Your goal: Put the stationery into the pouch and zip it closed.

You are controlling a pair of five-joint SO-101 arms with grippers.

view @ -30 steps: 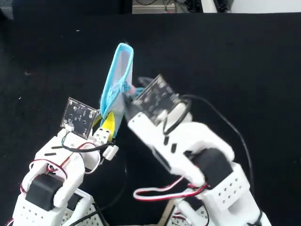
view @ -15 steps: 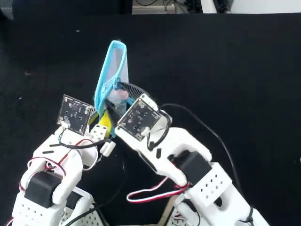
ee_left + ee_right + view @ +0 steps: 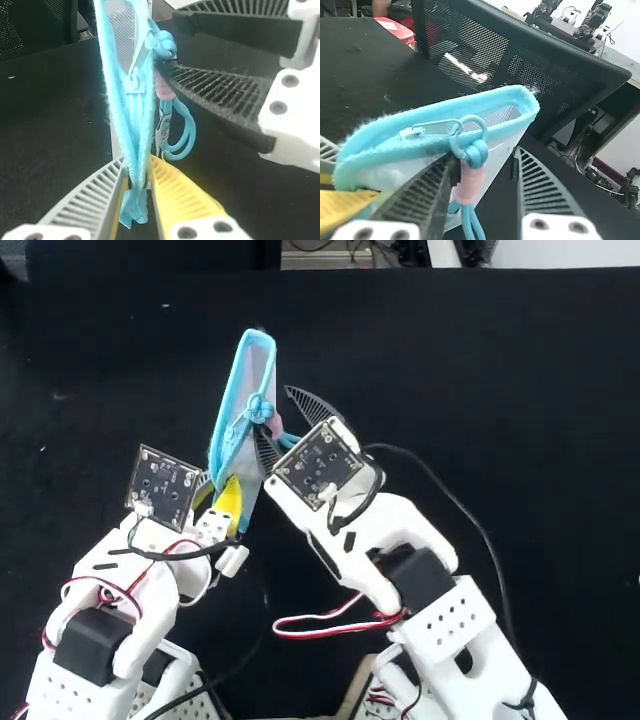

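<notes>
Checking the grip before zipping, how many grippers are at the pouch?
2. The left gripper clamps one end of the blue pouch; the right gripper, open, straddles its zipper pull.

Black cloth table (image 3: 500, 360), black mesh panel (image 3: 520, 60) behind.

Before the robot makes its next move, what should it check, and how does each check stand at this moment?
1. Left claw gripping the pouch: ok, clamped on its lower end.
2. Right claw open and ready: ok, its fingers are spread apart.
3. Zip cord within the right claw: ok, its pink bead hangs between the fingers, close to one of them.
4. Pouch zipped closed: not ok, the zip slider sits partway along and the mouth looks open beyond it.
5. Stationery inside the pouch: cannot tell, nothing shows clearly through the side.
</notes>
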